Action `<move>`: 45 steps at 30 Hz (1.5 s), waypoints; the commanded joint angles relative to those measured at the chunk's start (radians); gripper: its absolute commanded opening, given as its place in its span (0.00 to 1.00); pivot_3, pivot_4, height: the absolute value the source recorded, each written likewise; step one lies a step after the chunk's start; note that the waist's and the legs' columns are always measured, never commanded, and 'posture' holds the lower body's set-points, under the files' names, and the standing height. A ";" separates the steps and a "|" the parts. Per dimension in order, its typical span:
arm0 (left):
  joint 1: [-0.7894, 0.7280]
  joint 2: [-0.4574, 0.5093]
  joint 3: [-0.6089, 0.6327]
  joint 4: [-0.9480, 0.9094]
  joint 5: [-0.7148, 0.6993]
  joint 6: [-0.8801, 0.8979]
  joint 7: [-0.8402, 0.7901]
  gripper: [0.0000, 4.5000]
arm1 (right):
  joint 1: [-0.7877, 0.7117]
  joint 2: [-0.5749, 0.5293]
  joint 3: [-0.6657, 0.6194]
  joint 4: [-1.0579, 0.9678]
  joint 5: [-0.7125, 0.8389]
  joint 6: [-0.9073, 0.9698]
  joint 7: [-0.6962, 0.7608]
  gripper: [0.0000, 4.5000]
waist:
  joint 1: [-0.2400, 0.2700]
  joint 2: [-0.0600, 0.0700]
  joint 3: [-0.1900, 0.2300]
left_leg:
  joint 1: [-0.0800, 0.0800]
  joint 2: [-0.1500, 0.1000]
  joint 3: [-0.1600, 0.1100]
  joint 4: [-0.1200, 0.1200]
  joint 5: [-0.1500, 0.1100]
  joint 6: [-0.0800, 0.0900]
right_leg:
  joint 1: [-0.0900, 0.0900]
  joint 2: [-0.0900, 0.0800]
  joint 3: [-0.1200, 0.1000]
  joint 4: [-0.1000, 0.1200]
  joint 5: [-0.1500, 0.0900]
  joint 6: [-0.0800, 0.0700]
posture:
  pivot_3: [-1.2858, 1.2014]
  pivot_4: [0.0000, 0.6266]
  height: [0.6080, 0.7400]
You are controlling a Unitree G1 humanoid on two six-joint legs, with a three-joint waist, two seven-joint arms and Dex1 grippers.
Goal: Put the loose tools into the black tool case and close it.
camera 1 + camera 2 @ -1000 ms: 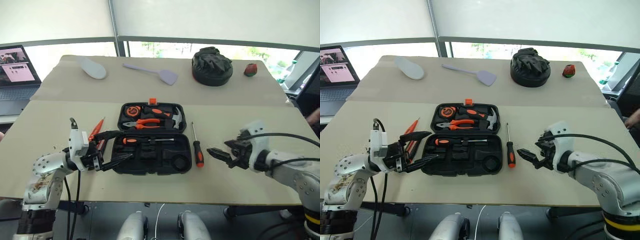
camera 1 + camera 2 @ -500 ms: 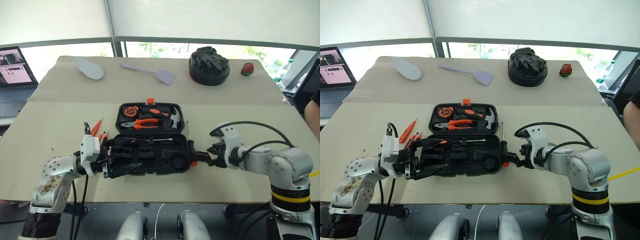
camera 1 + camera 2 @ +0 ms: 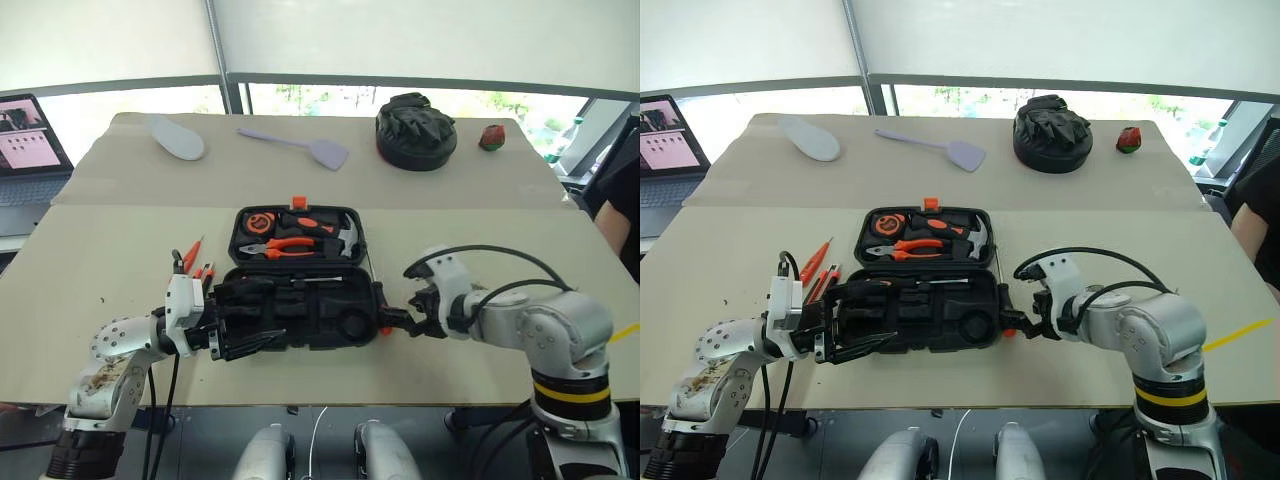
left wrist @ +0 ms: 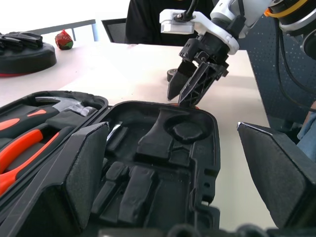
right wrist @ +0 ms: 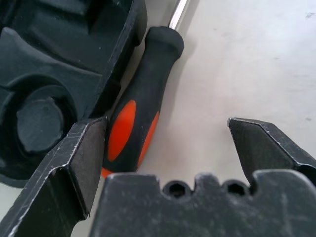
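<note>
We saw the black tool case (image 3: 300, 280) lying open near the table's (image 3: 100, 260) front edge; one screwdriver (image 5: 136, 116) lay on the table tight against the case's right side, and more loose tools (image 3: 195, 262) lay just off its left side; the right gripper (image 3: 393, 322) hung spread wide around that screwdriver's handle without clamping it; the left gripper (image 3: 245, 322) stood spread wide at the case's front left corner, empty.

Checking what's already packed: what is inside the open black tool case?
The black tool case holds orange-handled pliers, a hammer, a round orange-faced tool, and one screwdriver. The left pincer covers part of the near half.
</note>
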 commanded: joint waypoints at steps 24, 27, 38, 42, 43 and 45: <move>-0.011 -0.030 -0.002 0.004 -0.025 -0.031 0.032 1.00 | 0.149 0.025 -0.217 -0.190 -0.225 -0.317 -0.012 0.22 | 0.004 0.001 0.000 | -0.001 -0.001 0.000 0.000 0.000 0.000 | -0.001 0.000 0.000 -0.001 0.000 0.001 | 0.52 0.24 1.00; -0.017 -0.018 0.024 0.004 -0.041 -0.018 0.042 1.00 | 0.145 -0.083 -0.120 -0.231 -0.245 -0.580 0.197 0.22 | -0.006 0.002 0.001 | -0.001 0.000 0.000 0.000 0.000 0.000 | -0.001 0.001 0.000 -0.001 -0.001 0.001 | 0.52 0.24 1.00; 0.181 0.059 0.226 -0.017 -0.056 -0.005 0.089 1.00 | -0.262 -0.145 0.494 0.125 -0.476 -1.003 0.796 0.22 | -0.029 0.001 0.003 | 0.002 0.002 0.001 -0.002 0.000 0.000 | -0.002 0.001 0.000 0.000 -0.001 0.000 | 0.52 0.24 1.00; 0.261 0.053 0.269 -0.045 -0.044 -0.009 0.123 1.00 | -0.350 -0.125 0.613 0.206 -0.599 -0.920 0.785 0.22 | -0.007 0.001 0.003 | 0.000 0.001 -0.001 -0.002 0.000 0.000 | -0.003 -0.002 -0.002 -0.001 -0.001 -0.001 | 0.52 0.24 1.00; 0.273 0.051 0.273 -0.055 -0.046 -0.007 0.130 1.00 | -0.361 -0.124 0.629 0.227 -0.627 -0.936 0.786 0.22 | -0.001 0.001 0.003 | 0.000 0.000 -0.001 -0.002 0.000 0.000 | -0.003 -0.004 -0.003 -0.001 -0.001 -0.001 | 0.52 0.24 1.00; 0.291 0.046 0.272 -0.079 -0.051 -0.001 0.146 1.00 | -0.374 -0.120 0.639 0.267 -0.660 -0.970 0.791 0.22 | 0.007 0.001 0.003 | 0.000 -0.002 -0.002 -0.002 0.000 0.000 | -0.003 -0.006 -0.004 -0.001 -0.001 -0.001 | 0.52 0.24 1.00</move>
